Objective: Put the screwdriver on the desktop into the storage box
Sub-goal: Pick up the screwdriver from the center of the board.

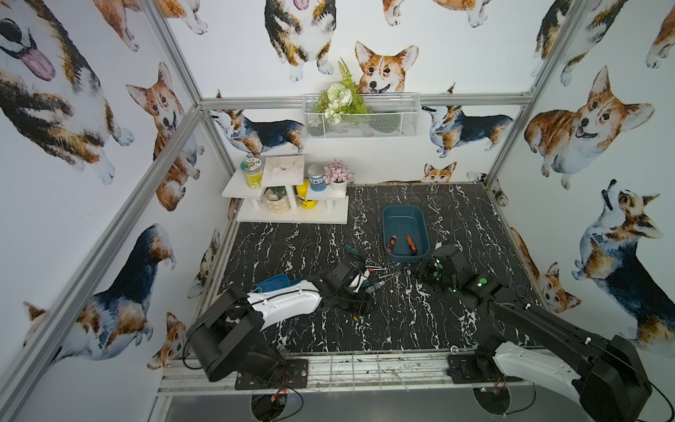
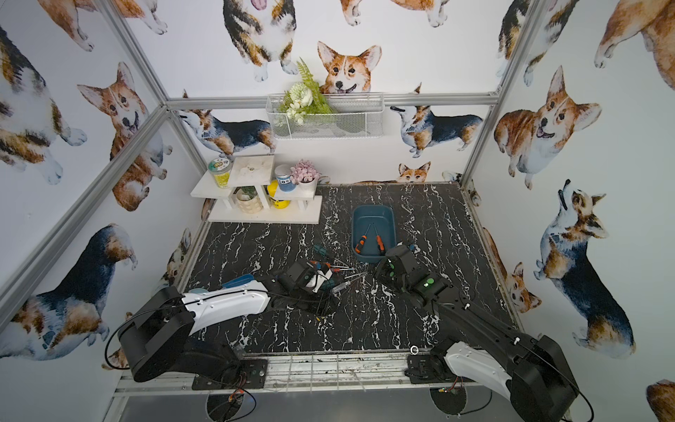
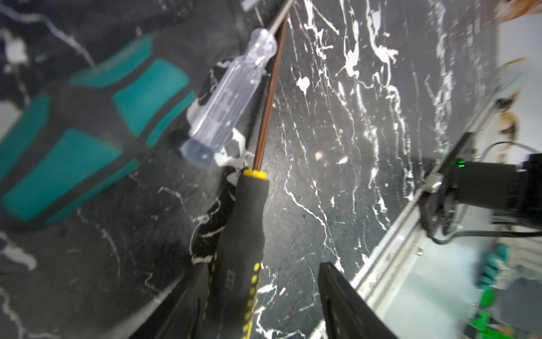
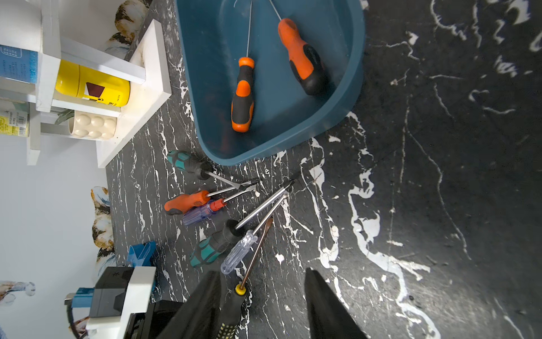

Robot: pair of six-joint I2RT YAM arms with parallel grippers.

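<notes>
The left gripper (image 3: pixel 264 270) is spread around the black-yellow screwdriver (image 3: pixel 246 220); the right gripper (image 4: pixel 263 270) is held unclenched beside the storage box (image 4: pixel 293 133)

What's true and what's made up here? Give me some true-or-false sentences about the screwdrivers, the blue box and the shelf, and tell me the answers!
1. Two orange-and-black screwdrivers lie in the storage box. True.
2. Every screwdriver is already in the box. False: several lie on the desktop, like the clear-handled screwdriver.
3. The box stands on a shelf. False: it stands on the desktop, near the white shelf.
4. A yellow can sits on the shelf. True.
5. The wire basket on the wall holds flowers. True.
</notes>
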